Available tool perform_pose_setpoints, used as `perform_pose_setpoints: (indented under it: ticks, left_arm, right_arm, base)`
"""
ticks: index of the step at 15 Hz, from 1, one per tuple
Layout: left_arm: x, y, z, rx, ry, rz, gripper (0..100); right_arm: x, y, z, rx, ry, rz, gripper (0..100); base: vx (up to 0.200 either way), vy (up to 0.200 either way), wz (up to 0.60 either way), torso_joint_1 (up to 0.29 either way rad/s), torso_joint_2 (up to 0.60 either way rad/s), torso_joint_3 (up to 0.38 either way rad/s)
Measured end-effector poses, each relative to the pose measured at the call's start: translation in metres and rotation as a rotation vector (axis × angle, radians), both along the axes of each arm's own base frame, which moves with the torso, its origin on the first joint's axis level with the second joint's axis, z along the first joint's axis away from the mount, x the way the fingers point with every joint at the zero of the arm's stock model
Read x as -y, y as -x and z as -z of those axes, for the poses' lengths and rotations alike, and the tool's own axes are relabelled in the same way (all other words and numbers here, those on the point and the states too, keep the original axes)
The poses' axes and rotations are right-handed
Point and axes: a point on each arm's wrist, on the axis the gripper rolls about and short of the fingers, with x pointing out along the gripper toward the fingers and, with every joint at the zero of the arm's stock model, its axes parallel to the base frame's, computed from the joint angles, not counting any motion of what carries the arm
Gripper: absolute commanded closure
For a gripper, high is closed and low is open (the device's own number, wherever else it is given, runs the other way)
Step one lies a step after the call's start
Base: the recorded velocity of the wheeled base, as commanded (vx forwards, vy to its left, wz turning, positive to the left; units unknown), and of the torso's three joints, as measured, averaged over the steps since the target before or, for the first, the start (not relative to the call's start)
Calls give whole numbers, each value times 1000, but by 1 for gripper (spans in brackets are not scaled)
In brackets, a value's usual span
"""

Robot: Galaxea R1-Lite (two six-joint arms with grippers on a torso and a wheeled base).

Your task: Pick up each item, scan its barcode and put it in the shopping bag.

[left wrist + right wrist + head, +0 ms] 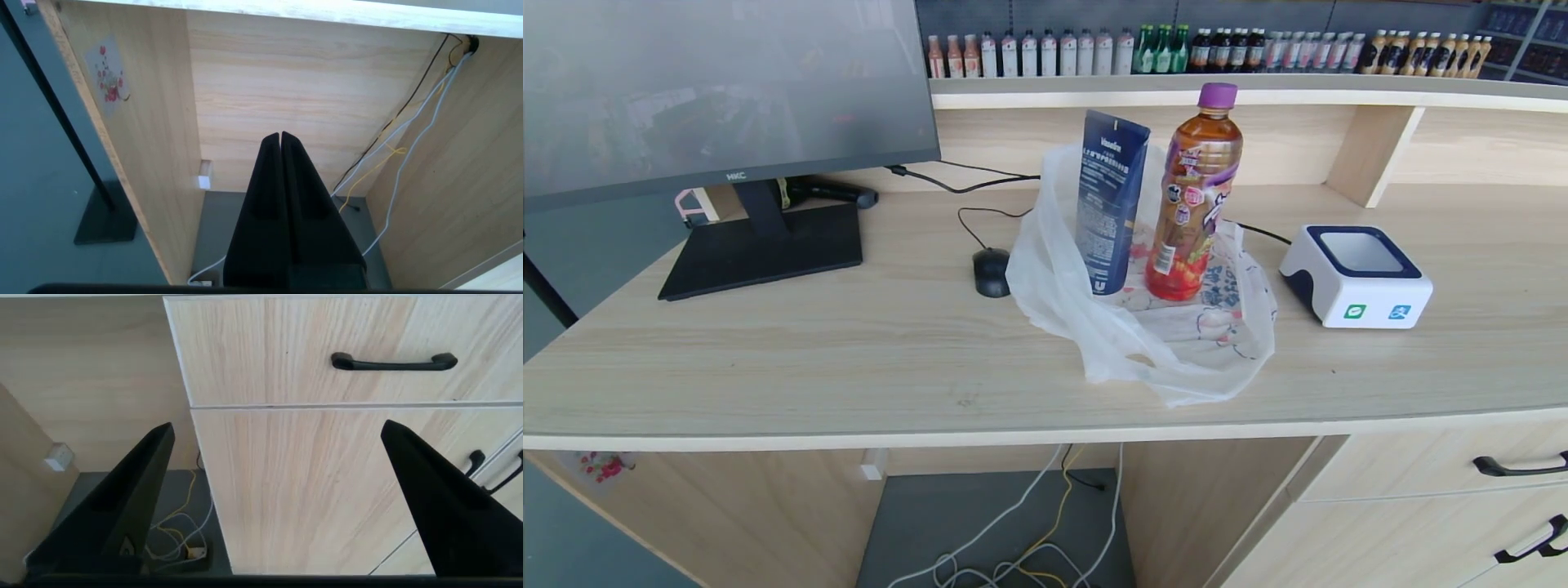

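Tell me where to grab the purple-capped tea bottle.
Probably its upper body, below the shoulder, coming from the right: the bottle stands upright, the blue tube crowds its left, and the shopping bag lies rumpled around its base.

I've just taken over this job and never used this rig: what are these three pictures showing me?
The large picture looks down from the robot's head at a light wooden counter: a dark blue tube and a purple-capped orange drink bottle stand upright in a white plastic shopping bag, a white-and-blue scanner box to its right. The other two are wrist cameras, low by the cabinet. The left end effector is shut, the right end effector open; both empty.
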Motion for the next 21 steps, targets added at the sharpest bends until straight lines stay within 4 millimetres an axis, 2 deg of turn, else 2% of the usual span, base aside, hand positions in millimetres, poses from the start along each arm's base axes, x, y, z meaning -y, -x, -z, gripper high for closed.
perform_pose_setpoints:
  ticks: [3, 7, 21]
  left_arm:
    - [0, 0, 0, 0, 2, 0, 100]
    - [0, 0, 0, 0, -2, 0, 100]
    - [0, 0, 0, 0, 7, 0, 100]
  right_arm:
    - [0, 0, 0, 7, 0, 1, 0]
    - [0, 1, 0, 7, 0, 1, 0]
    - [0, 1, 0, 8, 0, 2, 0]
  base:
    - [-200, 0, 0, 6, -1, 1]
    - [0, 0, 0, 0, 0, 0]
    - [0, -200, 0, 5, 2, 2]
